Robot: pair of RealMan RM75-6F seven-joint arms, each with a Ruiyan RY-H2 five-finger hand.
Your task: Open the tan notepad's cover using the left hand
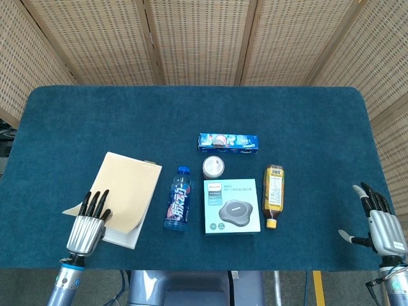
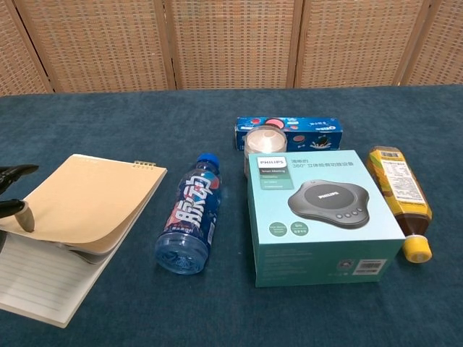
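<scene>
The tan notepad (image 1: 127,188) lies at the table's front left, spiral binding on its far edge. Its cover (image 2: 90,202) is curled up at the near-left corner, baring a lined page (image 2: 36,278) beneath. My left hand (image 1: 87,224) is at that corner and pinches the raised cover; the chest view catches only its dark fingertips (image 2: 16,190) at the left border. My right hand (image 1: 381,224) hovers at the front right corner with its fingers apart, holding nothing.
A blue drink bottle (image 1: 178,198) lies just right of the notepad. Further right are a teal Philips box (image 1: 232,206), a white round lid (image 1: 213,167), a blue Oreo pack (image 1: 228,143) and a yellow-capped brown bottle (image 1: 273,194).
</scene>
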